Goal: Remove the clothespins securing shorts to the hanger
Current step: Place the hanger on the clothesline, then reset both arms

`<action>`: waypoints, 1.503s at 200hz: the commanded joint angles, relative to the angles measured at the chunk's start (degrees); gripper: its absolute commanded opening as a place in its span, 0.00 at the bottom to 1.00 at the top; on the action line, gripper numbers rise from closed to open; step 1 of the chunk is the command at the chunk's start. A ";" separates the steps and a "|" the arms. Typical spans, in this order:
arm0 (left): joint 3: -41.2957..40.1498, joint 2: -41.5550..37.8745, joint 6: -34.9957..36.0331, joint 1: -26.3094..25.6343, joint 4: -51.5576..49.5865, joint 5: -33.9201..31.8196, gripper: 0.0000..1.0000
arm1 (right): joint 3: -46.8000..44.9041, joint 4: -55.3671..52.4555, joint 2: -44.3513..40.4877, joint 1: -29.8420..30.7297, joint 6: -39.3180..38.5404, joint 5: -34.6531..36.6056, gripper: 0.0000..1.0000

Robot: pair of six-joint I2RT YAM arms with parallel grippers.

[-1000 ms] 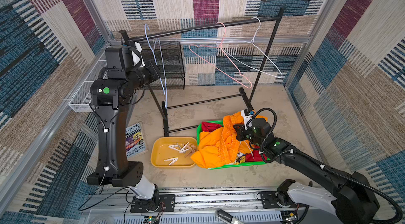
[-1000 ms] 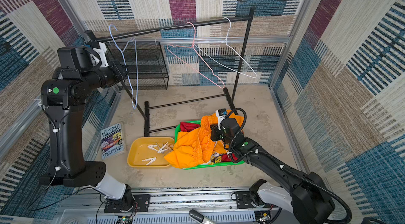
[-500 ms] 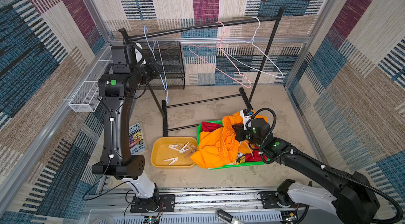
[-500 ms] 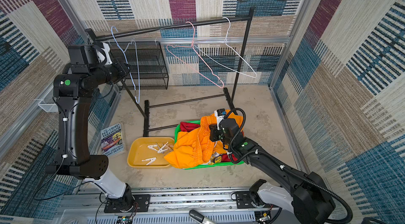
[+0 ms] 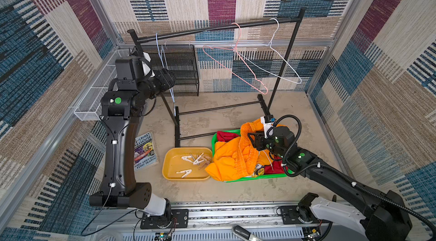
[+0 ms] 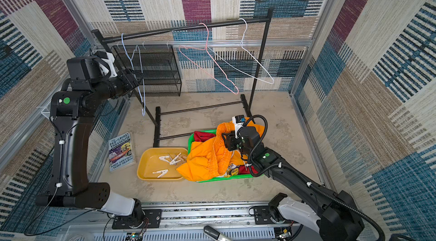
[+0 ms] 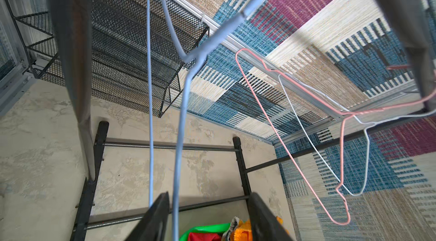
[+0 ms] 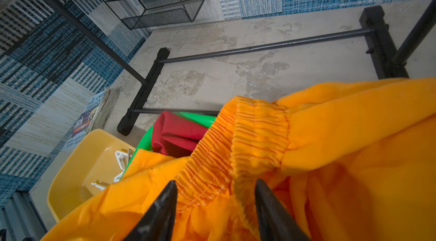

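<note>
Straddling the orange shorts [image 8: 354, 157] waistband, right gripper [image 8: 215, 182] gapes; left gripper [image 7: 208, 195] gapes around hanging blue hanger [image 7: 181, 133]; clothespins [image 5: 195, 159] lie in tray [image 5: 174, 164].

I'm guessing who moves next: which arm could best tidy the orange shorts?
Probably right: the right gripper is open right at the orange shorts in the green bin; the left gripper is up at the blue hanger.

Glossy black left arm [image 5: 120, 147] and right arm [image 5: 330, 173] carry green dots [image 5: 117, 100], white base collars [image 5: 154, 204], black cables [image 5: 297, 131].
</note>
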 commanded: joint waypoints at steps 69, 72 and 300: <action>-40.38 -27.58 8.76 0.04 17.98 -0.30 0.99 | 9.22 -3.80 -6.18 -4.76 -6.63 14.01 0.99; -42.44 -28.65 8.89 0.04 18.92 -0.63 0.99 | 9.19 -3.37 -6.12 -5.79 -6.65 14.13 0.99; -98.01 -12.91 23.12 0.48 82.35 -27.75 1.00 | -26.19 67.58 20.07 -30.09 -21.51 14.39 0.99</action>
